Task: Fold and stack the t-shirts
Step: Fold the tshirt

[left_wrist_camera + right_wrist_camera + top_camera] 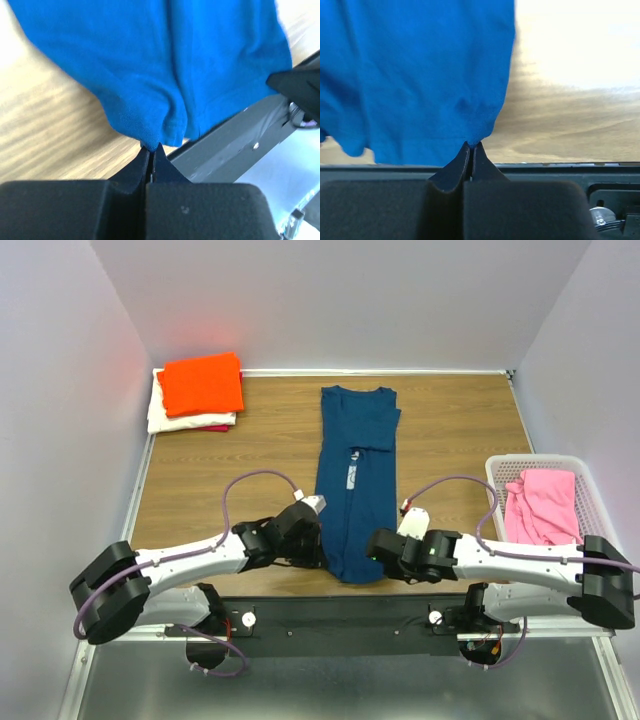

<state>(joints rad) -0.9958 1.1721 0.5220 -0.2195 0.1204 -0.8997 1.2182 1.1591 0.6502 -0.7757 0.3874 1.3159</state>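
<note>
In the top view, the fingertips of both grippers were hard to make out, because the dark gripper bodies covered them. Each wrist camera showed only the near part of the navy t-shirt (356, 480); the rest was cut off at the upper border. Behind the shirt, the table (230, 455) was washed out by bright light.

Of the red t-shirt (213, 427), only a thin edge showed at the bottom of the stack in the far left corner. It lay under the cream-white t-shirt (165, 418), with the orange t-shirt (201, 383) on top. The pink t-shirt (543, 505) lay crumpled in a white basket (500, 475) at the right, whose near end the right arm hid.

The navy t-shirt lay in the middle of the table as a long narrow strip, collar at the far end and a small white print (352, 475) near its middle. Its hem was at the near edge of the table. The left gripper (151, 147) was closed tightly on the left corner of the hem, and the right gripper (471, 145) on the right corner. The cloth made small wrinkles at each pinch.
</note>
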